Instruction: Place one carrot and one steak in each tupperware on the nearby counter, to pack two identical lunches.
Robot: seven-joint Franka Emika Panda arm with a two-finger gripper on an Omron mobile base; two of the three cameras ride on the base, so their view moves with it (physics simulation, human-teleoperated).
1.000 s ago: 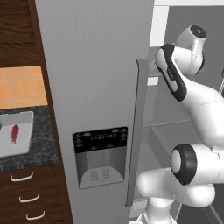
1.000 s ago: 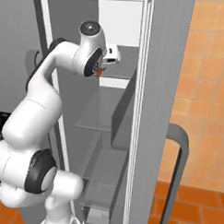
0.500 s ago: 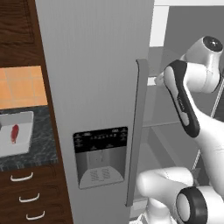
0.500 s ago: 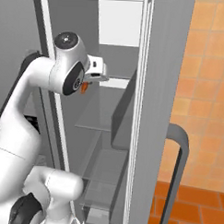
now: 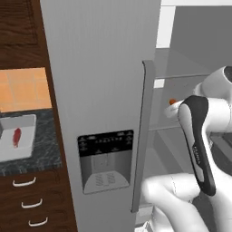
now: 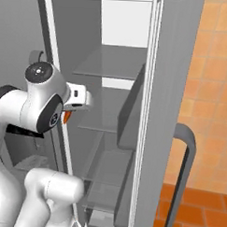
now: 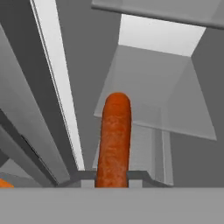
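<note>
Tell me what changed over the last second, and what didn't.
The arm swung back out of the open fridge, carrying the carrot toward the robot's left; the gripper stayed shut on it. The steak stayed in the tupperware on the counter.

The small orange tapered carrot (image 7: 113, 140) is cut off at its lower end, where the claw (image 7: 113, 177) grips it; the claw's finger tips cannot be made out.

In the left base view the white forearm hides the claw, leaving an orange sliver (image 5: 172, 102).

Rough matt orange carrot (image 7: 113, 140); smooth matt grey fridge door (image 5: 102, 68); marbled stone counter (image 5: 43, 149).
</note>
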